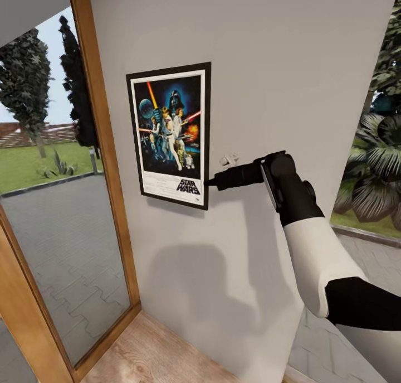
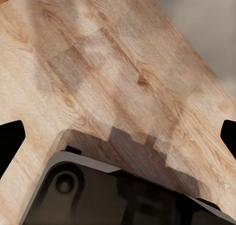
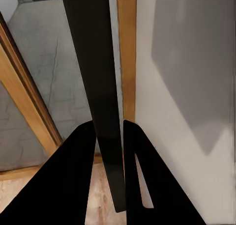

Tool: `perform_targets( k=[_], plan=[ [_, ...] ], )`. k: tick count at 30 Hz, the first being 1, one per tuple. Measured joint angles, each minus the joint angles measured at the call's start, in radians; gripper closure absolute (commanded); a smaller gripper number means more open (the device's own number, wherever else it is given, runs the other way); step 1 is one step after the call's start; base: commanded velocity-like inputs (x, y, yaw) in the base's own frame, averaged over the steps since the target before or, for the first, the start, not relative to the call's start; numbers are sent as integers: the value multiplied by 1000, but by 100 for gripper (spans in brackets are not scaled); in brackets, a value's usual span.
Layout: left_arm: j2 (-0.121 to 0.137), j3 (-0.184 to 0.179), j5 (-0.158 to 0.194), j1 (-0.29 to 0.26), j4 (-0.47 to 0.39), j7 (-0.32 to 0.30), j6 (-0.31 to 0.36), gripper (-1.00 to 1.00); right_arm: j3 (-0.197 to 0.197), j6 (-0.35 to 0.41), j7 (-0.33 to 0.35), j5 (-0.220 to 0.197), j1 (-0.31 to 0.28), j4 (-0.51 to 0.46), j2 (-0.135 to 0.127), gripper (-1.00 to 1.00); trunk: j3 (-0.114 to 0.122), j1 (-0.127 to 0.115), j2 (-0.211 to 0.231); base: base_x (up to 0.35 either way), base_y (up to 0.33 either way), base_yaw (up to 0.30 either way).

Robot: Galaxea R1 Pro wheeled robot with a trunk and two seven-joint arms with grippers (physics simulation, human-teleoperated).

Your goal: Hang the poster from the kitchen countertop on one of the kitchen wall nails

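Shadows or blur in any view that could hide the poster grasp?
Head view: the right gripper on the poster edge reads sharp; soft arm shadow falls lower on the wall. Right wrist view: poster edge-on between dark jaws, low contrast. Left wrist view: shadowed wood floor.

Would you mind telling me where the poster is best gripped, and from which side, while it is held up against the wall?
Grip the poster on its thin frame edge low on the side facing the arm, coming in sideways along the wall. It is flat, so only an edge fits between the fingers. The right tool is clamped there now.
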Motion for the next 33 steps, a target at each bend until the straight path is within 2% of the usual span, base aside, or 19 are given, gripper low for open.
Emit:
perform_targets(
  k=[7,23,27,28,30,33],
  plan=[
    [2,0,0,0,-1,0,-1,-100,3,8,-29,-3,6,-39,0,100,0,0,0,0,0,0],
    [3,0,1,0,-1,1,-1,-100,-1,8,-32,-3,7,-24,-1,100,0,0,0,15,13,0],
    [3,0,1,0,-1,1,-1,-100,-45,-3,-32,-2,7,7,-2,100,0,0,0,177,156,0],
    [3,0,1,0,-1,1,-1,-100,-70,-25,-32,-2,7,17,-2,100,0,0,0,210,184,0],
    [3,0,1,0,-1,1,-1,-100,-90,-51,-32,-3,7,29,-2,100,0,0,0,108,94,0],
    [-3,-4,2,1,-11,-6,-5,-100,-91,-39,-22,0,24,37,-3,100,0,0,0,0,0,0]
  ],
)
